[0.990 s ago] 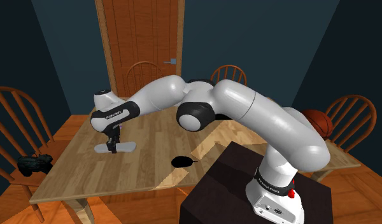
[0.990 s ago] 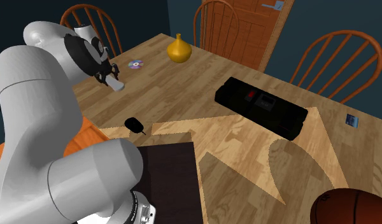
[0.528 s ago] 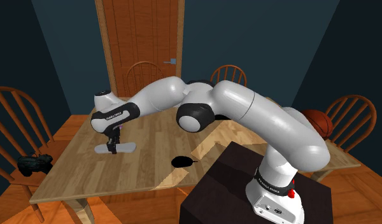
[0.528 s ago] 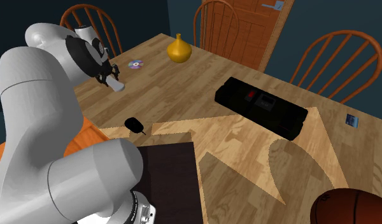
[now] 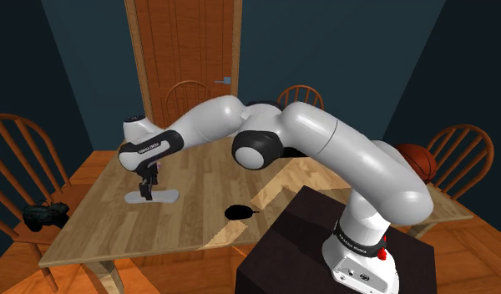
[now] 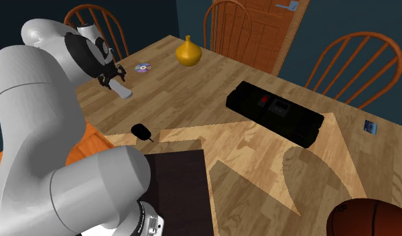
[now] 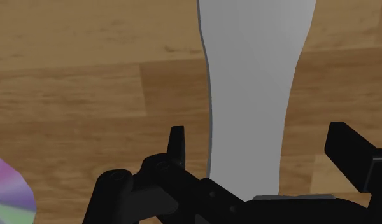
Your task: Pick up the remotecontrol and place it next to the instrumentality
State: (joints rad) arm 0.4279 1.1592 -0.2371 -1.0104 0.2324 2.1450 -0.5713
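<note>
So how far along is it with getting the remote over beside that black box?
Done: the approach; the open tool straddles the pale grey flat remote without touching it. In hand: the release, as the remote lies on the wooden table. Left: drawing the open tool clear of the remote, which lies near the disc, away from the long black box-shaped device across the table.

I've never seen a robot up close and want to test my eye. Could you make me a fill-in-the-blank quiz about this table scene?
1. The remote control between the fingers of the gripper is pale ___.
2. Those fingers stand ___, not touching it.
3. The shiny disc lies near a ___ vase.
4. The long device on the table is ___.

Missing words: grey; open; yellow; black.
</note>
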